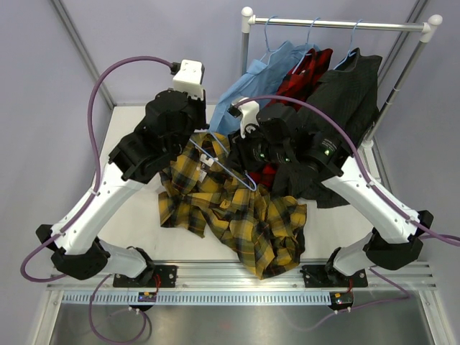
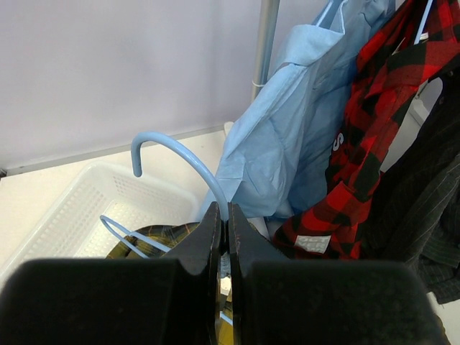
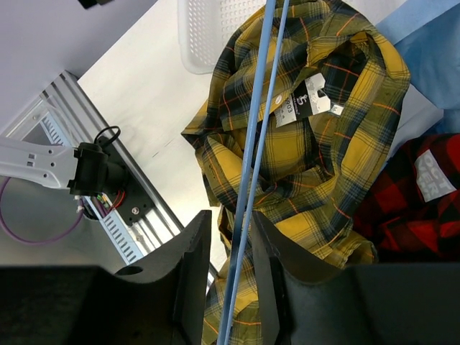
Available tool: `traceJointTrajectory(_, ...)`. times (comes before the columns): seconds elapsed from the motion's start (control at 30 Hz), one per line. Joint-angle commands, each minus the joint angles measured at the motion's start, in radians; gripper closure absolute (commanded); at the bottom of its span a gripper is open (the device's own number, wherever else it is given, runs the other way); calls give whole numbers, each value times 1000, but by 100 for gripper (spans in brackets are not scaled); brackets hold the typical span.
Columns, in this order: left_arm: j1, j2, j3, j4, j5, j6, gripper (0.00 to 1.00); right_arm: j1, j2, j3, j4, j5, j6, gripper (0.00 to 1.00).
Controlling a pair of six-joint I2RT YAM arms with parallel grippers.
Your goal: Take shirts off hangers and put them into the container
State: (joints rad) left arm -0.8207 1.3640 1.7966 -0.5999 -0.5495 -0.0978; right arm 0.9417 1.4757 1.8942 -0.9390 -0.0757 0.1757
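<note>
Top external: one of four shirts is off the rail (image 1: 338, 25). The yellow plaid shirt (image 1: 237, 215) is heaped on the desk (image 1: 180, 244) between the arms, with its hanger (image 1: 228, 167) held in the air above it. The wire is clear of the cloth.

On the rail hang the light blue shirt (image 1: 255, 83), red plaid shirt (image 1: 305, 72) and black shirt (image 1: 352, 93).

Left wrist: left pincer (image 2: 223, 230) is clamped on the hanger neck, hook sticking up past the fingertips.

Right wrist: right pincer (image 3: 231, 219) is part-open, straddling the hanger's wires with a gap showing, no clamp yet.

Beside the yellow shirt's collar end sits the container (image 2: 65, 208); its visible part holds no shirt.

Judgement: early. Nothing binned, first shirt off its hanger, three untouched.
</note>
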Motion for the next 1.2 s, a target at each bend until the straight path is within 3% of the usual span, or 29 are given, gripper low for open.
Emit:
traceJointTrajectory(0.0, -12, 0, 53, 55, -35, -2, 100, 12, 8, 19, 31, -44, -16, 64)
traceJointTrajectory(0.17, -18, 3, 55, 54, -35, 0, 100, 12, 8, 14, 48, -44, -19, 82)
traceJointTrajectory(0.27, -18, -2, 46, 54, -33, 0, 100, 12, -18, -1, 58, -18, -24, 99)
traceJointTrajectory(0.33, -18, -8, 37, 52, -33, 0, 99, 12, -35, -15, 62, 20, -33, 100)
traceJointTrajectory(0.4, -18, -26, 30, 54, -33, -13, 77, 12, -70, -41, 57, 59, -44, 100)
traceJointTrajectory(0.43, -18, -37, 26, 52, -21, -19, 50, 12, -86, -53, 54, 118, -45, 100)
traceJointTrajectory(0.5, -18, -75, 18, 52, -9, -48, 32, 12, -135, -93, 43, 177, -47, 100)
traceJointTrajectory(0.53, -18, -91, 15, 51, 5, -52, 17, 11, -155, -105, 39, 235, -47, 100)
traceJointTrajectory(0.63, -18, -149, -2, 51, 28, -65, 1, 9, -230, -155, 14, 356, -44, 100)
traceJointTrajectory(0.9, -18, -315, -139, 51, -1, -92, 1, -4, -416, -147, -81, 745, 11, 100)
traceJointTrajectory(1.0, -18, -348, -228, 51, -38, -103, 1, -6, -497, -175, -70, 822, 48, 100)
traceJointTrajectory(1.17, -17, -338, -234, 55, -50, -118, 1, -6, -546, -221, -83, 748, 39, 100)
